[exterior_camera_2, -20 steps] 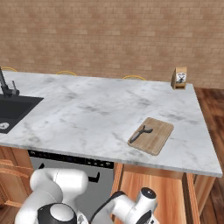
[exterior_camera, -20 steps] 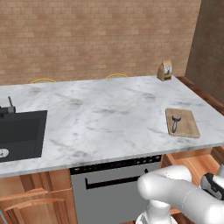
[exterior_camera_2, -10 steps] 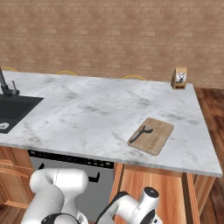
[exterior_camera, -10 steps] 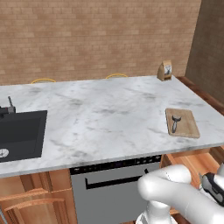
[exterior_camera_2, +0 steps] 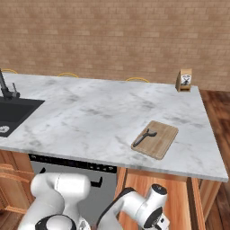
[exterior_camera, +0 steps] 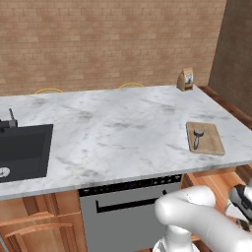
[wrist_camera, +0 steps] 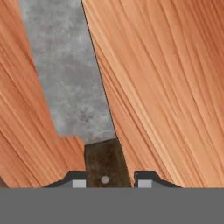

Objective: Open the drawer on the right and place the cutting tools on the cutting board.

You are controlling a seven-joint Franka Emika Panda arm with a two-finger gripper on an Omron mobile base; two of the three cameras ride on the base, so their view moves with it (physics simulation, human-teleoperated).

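Between the earlier base views and now little changes above the tabletop (exterior_camera: pixel 123 128): the cutting board (exterior_camera_2: pixel 162 139) lies at the same spot by the tabletop's right edge with one dark cutting tool (exterior_camera_2: pixel 144 137) on it, while the arm shifts only slightly, down in the open drawer (exterior_camera: pixel 216 179) below the board. In the hand view the gripper (wrist_camera: pixel 106 183) sits low over a knife (wrist_camera: pixel 72 83) with a grey blade and dark handle on the drawer's wooden floor, its fingertips (wrist_camera: pixel 78 183) straddling the handle. Whether they press it I cannot tell, so I judge the second tool's grasp is under way and the lift to the board remains.
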